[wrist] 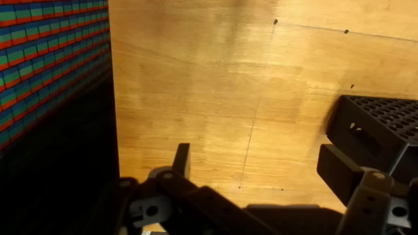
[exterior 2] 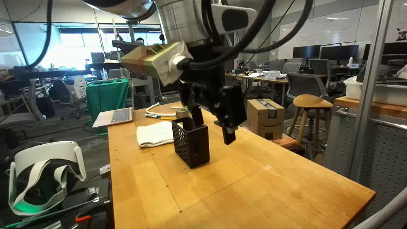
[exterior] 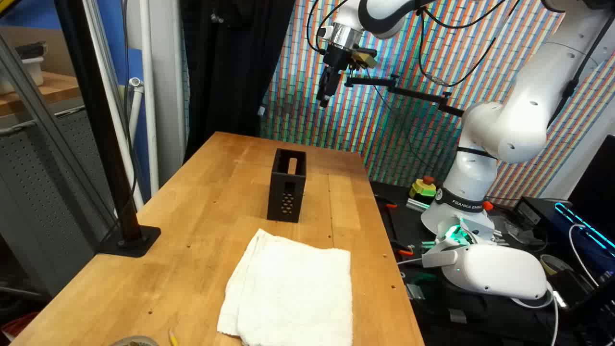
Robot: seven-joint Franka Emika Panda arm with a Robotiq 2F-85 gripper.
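Observation:
My gripper (exterior: pixel 324 102) hangs above the far end of the wooden table (exterior: pixel 226 192), fingers pointing down. In the wrist view its two fingers (wrist: pixel 259 163) are wide apart, with only the tabletop between them. It holds nothing. The nearest thing is a black open-topped box (exterior: pixel 283 202) with perforated sides, standing upright on the table. In the wrist view the box (wrist: pixel 362 130) is at the right edge, partly cut off and partly behind the right finger. In an exterior view one finger overlaps the box's (exterior 2: pixel 200 146) top edge; the gripper looks higher than the box, apart from it.
A folded white cloth (exterior: pixel 298 288) lies near the box. A round container (exterior 2: pixel 182 113), a pale cord (exterior 2: pixel 151 109) and a laptop (exterior 2: pixel 120 116) are at the table's other end. A black post (exterior: pixel 127 211) stands on the table's edge. A white headset (exterior: pixel 495 269) lies beside the robot base.

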